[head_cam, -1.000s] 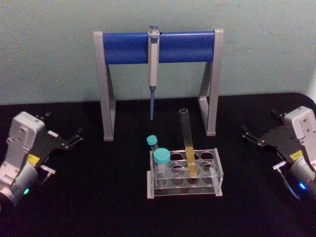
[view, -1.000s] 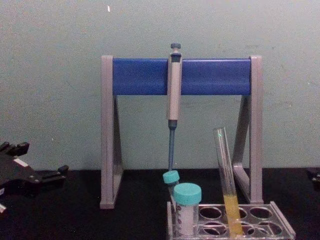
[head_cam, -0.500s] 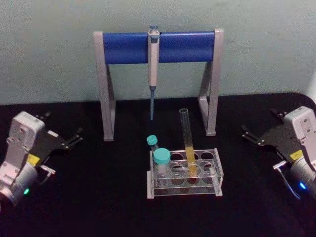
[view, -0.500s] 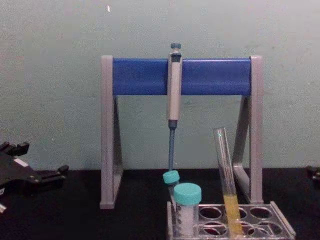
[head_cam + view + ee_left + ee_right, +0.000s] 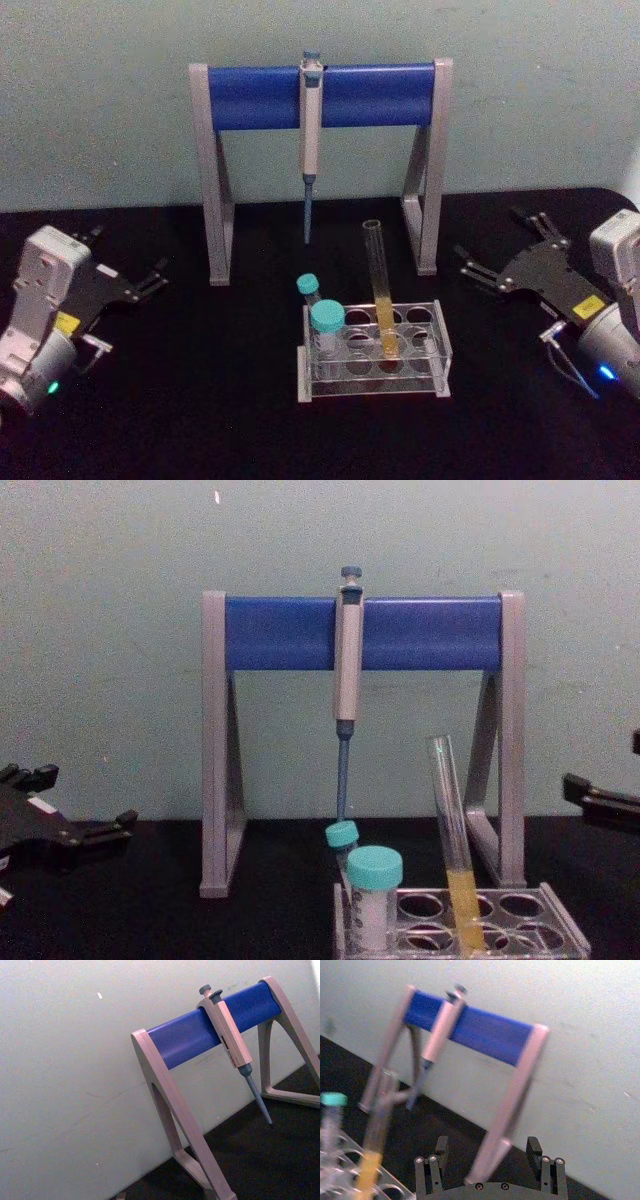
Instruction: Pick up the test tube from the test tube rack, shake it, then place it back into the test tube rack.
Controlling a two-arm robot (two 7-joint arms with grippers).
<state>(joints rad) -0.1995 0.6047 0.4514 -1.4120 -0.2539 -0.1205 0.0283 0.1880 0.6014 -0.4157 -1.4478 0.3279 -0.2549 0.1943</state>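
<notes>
Left pincer [image 5: 125, 255] first: flat black plates running out to thin dark fingers, bolted to a pale grey boxy housing [image 5: 45, 275]. There's a yellow sticker [image 5: 66, 322] on its side and a green light [image 5: 50, 387] glowing low on the wrist. Over to the right pincer [image 5: 495, 243], same build, black plates on a grey casing [image 5: 620, 250] with a yellow label [image 5: 583, 306]. Here the blue light [image 5: 605, 373] shines instead, and a thin grey cable [image 5: 570, 362] loops beneath. In the right wrist view, small silver screws [image 5: 431, 1159] dot the black finger bases.
</notes>
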